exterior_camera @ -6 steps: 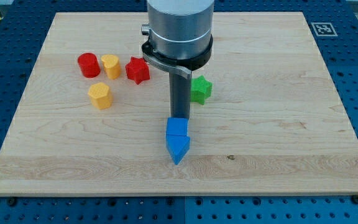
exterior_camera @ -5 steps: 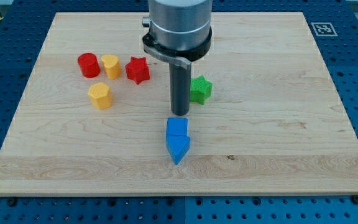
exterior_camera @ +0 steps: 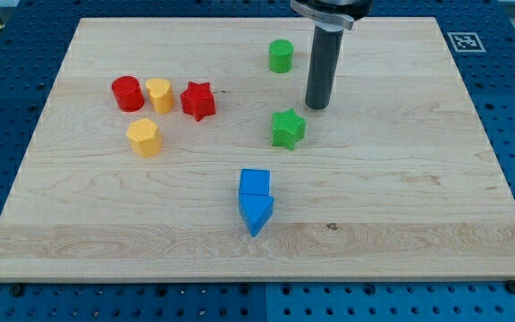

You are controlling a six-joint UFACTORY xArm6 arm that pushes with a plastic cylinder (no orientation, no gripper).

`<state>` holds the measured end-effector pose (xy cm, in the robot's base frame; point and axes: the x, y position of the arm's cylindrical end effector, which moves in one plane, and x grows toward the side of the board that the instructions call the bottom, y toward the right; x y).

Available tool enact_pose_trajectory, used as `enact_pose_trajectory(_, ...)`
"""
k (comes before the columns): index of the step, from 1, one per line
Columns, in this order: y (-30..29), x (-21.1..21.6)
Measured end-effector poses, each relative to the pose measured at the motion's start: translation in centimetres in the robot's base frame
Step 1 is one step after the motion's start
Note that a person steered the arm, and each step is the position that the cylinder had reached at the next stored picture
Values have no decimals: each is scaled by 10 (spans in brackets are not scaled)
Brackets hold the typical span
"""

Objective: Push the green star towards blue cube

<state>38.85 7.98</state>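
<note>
The green star (exterior_camera: 288, 128) lies near the board's middle. The blue cube (exterior_camera: 255, 182) lies below and a little left of it, touching a blue triangular block (exterior_camera: 256, 214) just beneath it. My tip (exterior_camera: 316, 105) is on the board just above and to the right of the green star, a small gap away from it. The rod rises to the view's top.
A green cylinder (exterior_camera: 281, 55) stands at the top, left of the rod. At the left are a red cylinder (exterior_camera: 127, 93), a yellow block (exterior_camera: 159, 94), a red star (exterior_camera: 198, 100) and a yellow hexagonal block (exterior_camera: 144, 137). The wooden board (exterior_camera: 418, 179) sits on a blue perforated table.
My tip has moved from just above the blue cube, left of the green star, up and right to a spot above-right of the star. The green cylinder is now uncovered. Blocks have not moved.
</note>
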Motion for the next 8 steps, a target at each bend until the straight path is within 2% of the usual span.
enact_pose_trajectory(3, -8, 35)
enact_pose_trajectory(8, -49, 39)
